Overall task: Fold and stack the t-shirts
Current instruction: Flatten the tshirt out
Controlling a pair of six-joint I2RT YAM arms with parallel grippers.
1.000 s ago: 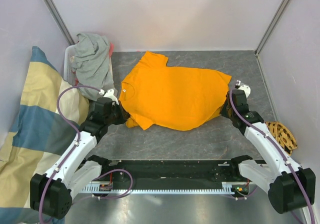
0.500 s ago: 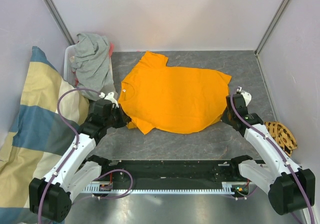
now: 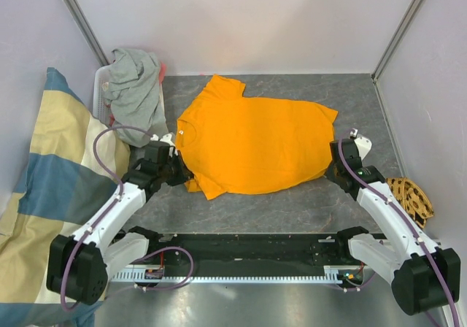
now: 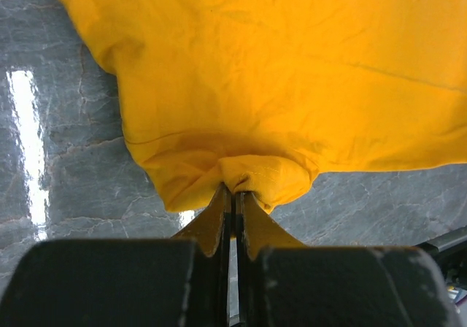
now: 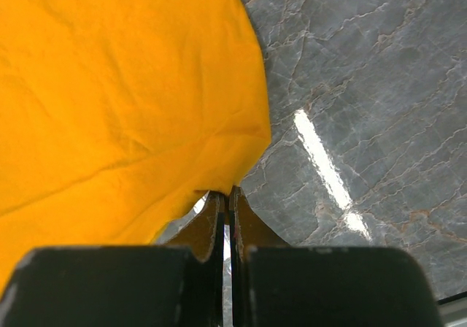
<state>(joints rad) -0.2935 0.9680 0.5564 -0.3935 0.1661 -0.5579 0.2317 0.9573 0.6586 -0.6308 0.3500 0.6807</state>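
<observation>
An orange t-shirt lies spread on the grey marbled table, collar to the left and one sleeve toward the back. My left gripper is shut on a bunched bit of its near-left edge, seen close in the left wrist view under the orange cloth. My right gripper is shut on the shirt's near-right corner; in the right wrist view the cloth runs off to the left. A grey t-shirt lies crumpled in the back-left corner.
A large cream-and-blue cloth lies along the left side. A small tan woven disc sits at the right wall. The grey shirt hangs over a white basket. Pale walls close in the table on three sides.
Both grippers have drawn back a little toward the near edge, still holding the shirt. The near hem has come with them and the near-left part is still folded under.
</observation>
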